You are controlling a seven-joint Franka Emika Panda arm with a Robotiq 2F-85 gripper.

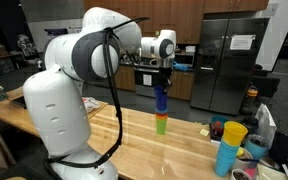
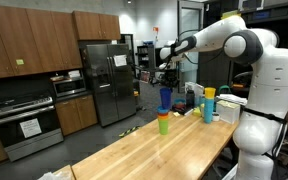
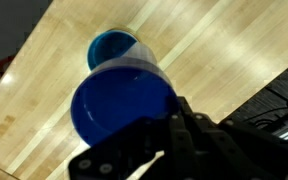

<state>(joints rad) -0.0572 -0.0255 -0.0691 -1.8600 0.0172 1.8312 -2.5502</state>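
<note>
Both exterior views share the table (image 1: 154, 150), seemingly opposite ends; wrist looks down.

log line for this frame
gripper: shut on blue plastic cup | position: over stack of coloured plastic cups | surface: wooden table

Long wooden desk (image 1: 134, 135) of pale butcher-block planks, stretching from near to far in both exterior views and filling the background of the wrist view. At its near right end in an exterior view, a separate stack of cups (image 1: 228, 150), yellow on top of blue. Beyond the desk, against the far wall, a stainless-steel refrigerator (image 2: 109, 75) with double doors, a white sheet of paper (image 1: 242, 42) stuck on one door. Left of the refrigerator, brown wooden cabinets (image 2: 24, 45) high on the wall, and beneath them a stainless oven (image 2: 29, 125) set among the lower cabinets.
</note>
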